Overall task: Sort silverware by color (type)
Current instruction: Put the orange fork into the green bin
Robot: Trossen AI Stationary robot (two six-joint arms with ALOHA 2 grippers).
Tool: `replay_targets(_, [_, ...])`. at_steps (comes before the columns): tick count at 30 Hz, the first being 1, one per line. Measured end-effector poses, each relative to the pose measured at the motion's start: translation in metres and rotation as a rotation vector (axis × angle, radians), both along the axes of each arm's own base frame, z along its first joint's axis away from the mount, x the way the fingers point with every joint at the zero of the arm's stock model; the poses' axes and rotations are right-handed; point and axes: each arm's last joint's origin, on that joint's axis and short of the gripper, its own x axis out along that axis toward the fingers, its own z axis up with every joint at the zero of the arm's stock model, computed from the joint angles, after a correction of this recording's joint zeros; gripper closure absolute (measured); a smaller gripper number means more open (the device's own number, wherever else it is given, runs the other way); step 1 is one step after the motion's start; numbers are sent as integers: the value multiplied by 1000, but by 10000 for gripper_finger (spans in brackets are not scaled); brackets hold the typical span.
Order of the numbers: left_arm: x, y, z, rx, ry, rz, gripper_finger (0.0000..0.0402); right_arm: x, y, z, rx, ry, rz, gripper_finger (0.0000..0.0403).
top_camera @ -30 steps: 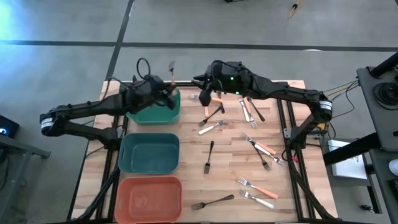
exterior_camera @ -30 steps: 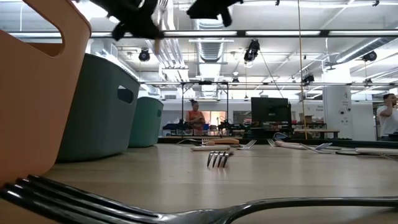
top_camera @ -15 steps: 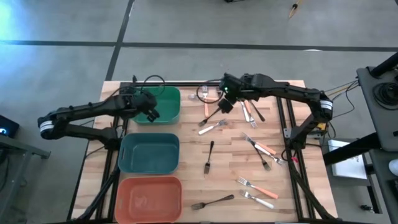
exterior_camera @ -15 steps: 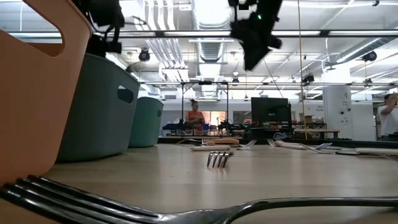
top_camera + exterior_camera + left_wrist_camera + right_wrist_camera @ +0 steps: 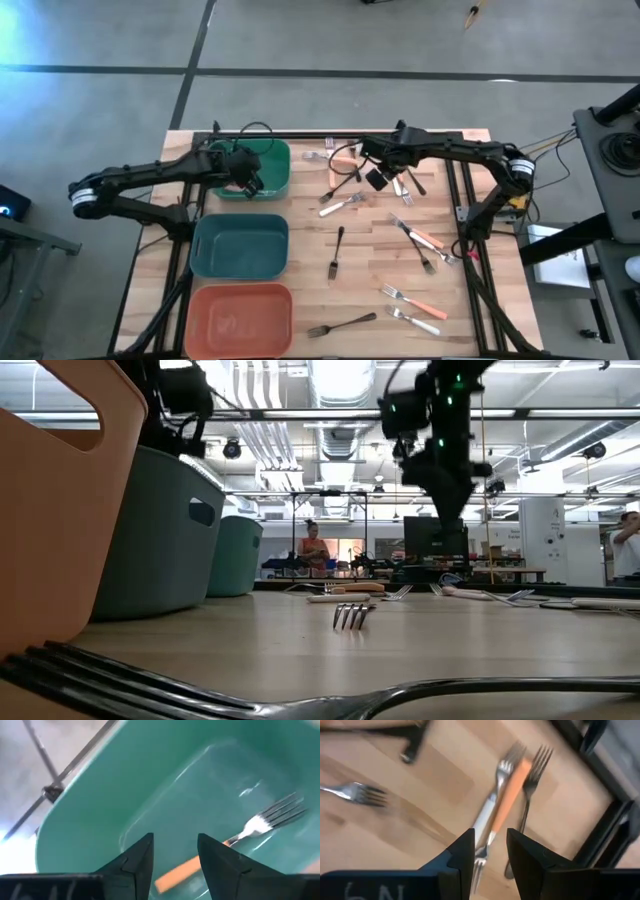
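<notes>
My left gripper (image 5: 246, 172) hangs open over the green bin (image 5: 284, 166). An orange-handled fork (image 5: 260, 822) lies on the bin's floor below the fingers, free of them. My right gripper (image 5: 377, 180) hovers open above a cluster of silverware at the table's far right. Under it lie a white-handled fork (image 5: 485, 817), an orange-handled fork (image 5: 512, 785) and a black fork (image 5: 531, 782), side by side on the wood. Other forks lie scattered over the table's right half, among them a black one (image 5: 338, 250) at the middle.
A teal bin (image 5: 240, 222) and a salmon bin (image 5: 240, 292) stand in a row nearer than the green one, on the table's left. More forks lie near the front right (image 5: 415, 302) and front middle (image 5: 342, 325). Bare wood (image 5: 370, 255) shows at the centre.
My left gripper held an orange-handled fork above the green bin, came down over the bin and let go. The fork now lies on the bin's floor. My right gripper has gone from beside the left one toward the table's right and near edges, and lower.
</notes>
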Motion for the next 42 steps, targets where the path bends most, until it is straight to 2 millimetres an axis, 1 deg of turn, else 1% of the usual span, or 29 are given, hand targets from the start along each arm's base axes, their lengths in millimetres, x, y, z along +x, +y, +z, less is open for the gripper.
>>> replay_targets(4, [0,-2,29,5,-147,-29,264,-11,-22,-25,85,-85,-83,296])
replay_targets(7, [-1,-4,51,-3,-270,-67,264,-19,-35,-38,131,-159,-151,296])
replay_targets(14, [-10,-12,93,15,-452,-129,263,-43,-55,-55,142,-145,-275,307])
replay_targets(19, [-15,-15,112,47,-514,-146,263,-57,-67,-68,130,-175,-358,309])
replay_targets(22, [-16,-16,118,59,-525,-154,263,-61,-70,-75,144,-218,-396,310])
replay_targets(25, [-16,-16,120,64,-529,-158,263,-61,-68,-82,154,-246,-409,311])
replay_targets(32, [-11,-14,117,57,-510,-159,263,-63,-68,-97,139,-274,-443,310])
replay_targets(36, [-8,-13,115,52,-499,-159,263,-66,-71,-105,150,-253,-461,313])
replay_targets(42, [-7,-12,114,50,-495,-158,263,-64,-74,-122,169,-201,-472,315])
